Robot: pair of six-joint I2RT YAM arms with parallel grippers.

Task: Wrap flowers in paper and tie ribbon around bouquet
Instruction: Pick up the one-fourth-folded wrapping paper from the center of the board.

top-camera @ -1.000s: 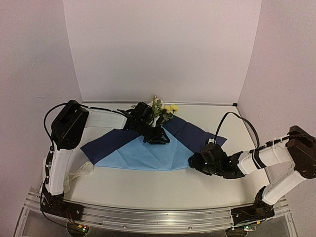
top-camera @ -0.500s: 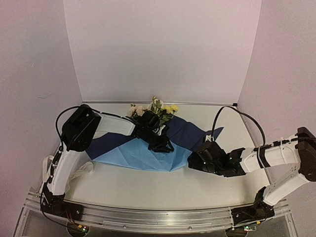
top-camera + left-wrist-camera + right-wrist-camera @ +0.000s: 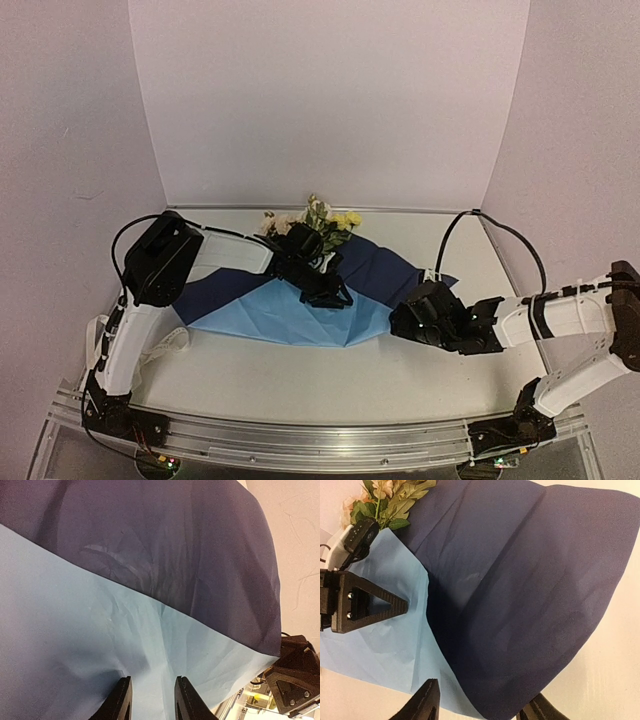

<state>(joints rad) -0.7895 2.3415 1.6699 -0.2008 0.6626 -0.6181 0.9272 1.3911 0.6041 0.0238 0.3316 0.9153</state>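
Paper lies ridged between narrowly parted left gripper fingers (clamp unclear), dark flap edge between wide-apart right gripper fingers, flowers beyond; likely hazard: uneven pull tears it.

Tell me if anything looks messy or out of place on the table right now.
The ribbon lies bunched at the table's left edge beside the left arm, apart from the flowers. The paper is creased, its dark flaps folded unevenly.
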